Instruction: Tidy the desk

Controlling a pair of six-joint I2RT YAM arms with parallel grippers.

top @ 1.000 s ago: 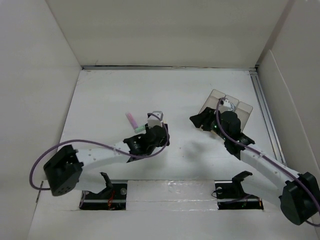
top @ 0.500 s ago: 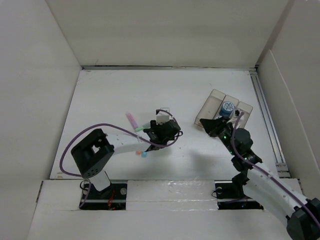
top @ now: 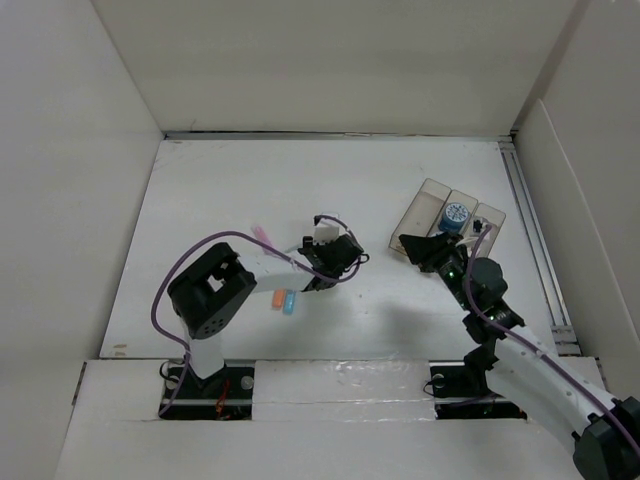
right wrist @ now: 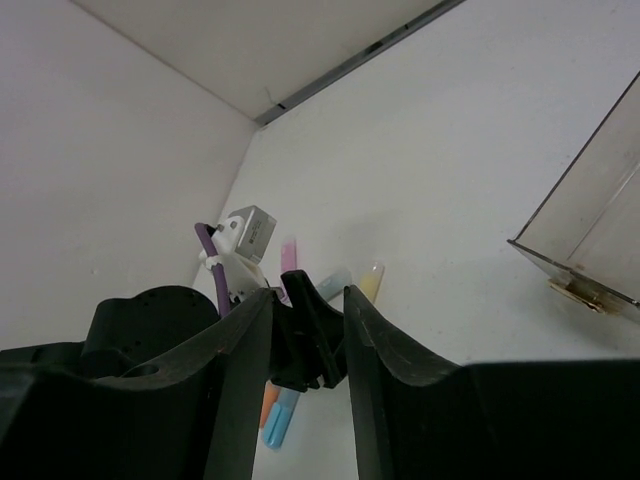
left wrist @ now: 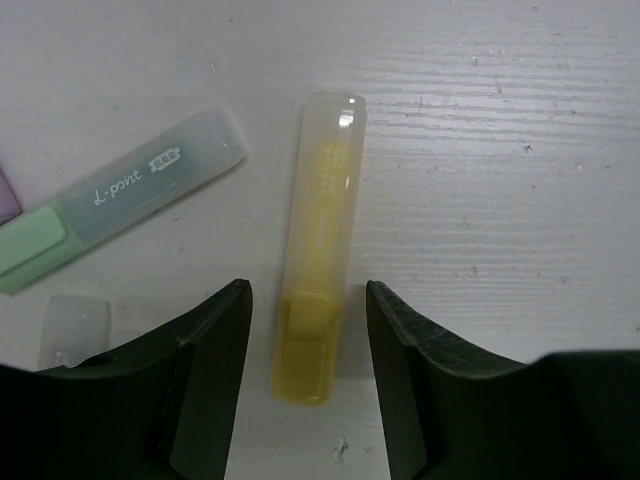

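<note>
Desk (top: 250,180) mid-tidying — left gripper (left wrist: 308,300), jaws parted and holding nothing, straddles the yellow highlighter (left wrist: 322,200), one finger either side — evidently lined up for a pinch.

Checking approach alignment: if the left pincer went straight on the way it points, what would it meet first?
The translucent yellow highlighter pen lying on the white desk, centred between the fingers of the open left pincer. They would likely straddle it and reach the tabletop, though the height above it is unclear.
</note>
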